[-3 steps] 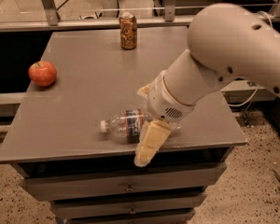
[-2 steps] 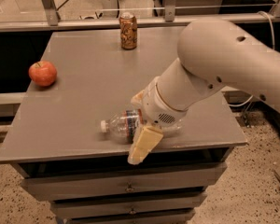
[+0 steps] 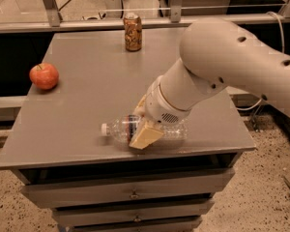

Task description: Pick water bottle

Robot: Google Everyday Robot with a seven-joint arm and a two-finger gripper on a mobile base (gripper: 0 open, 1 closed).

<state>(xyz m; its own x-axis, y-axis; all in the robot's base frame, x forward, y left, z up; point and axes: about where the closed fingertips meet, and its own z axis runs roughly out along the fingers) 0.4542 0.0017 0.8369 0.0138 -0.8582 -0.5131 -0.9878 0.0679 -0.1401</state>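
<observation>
The water bottle [image 3: 117,128] is clear ribbed plastic with a white cap pointing left and a red, white and blue label band. It lies on its side near the front edge of the grey table [image 3: 87,91]. My gripper [image 3: 138,127] is down over the bottle's middle, closing. One cream finger [image 3: 146,135] is in front of the bottle and the other is behind it. My arm hides part of the bottle's body and label.
A brown-orange drink can [image 3: 132,31] stands upright at the back of the table. A red apple [image 3: 44,76] sits near the left edge. Drawers are below the tabletop. A railing runs behind the table. My white arm [image 3: 232,66] reaches in from the right.
My gripper has come down and a little left, so its fingers now straddle the bottle. The bottle has shifted slightly left; the can and apple have not moved.
</observation>
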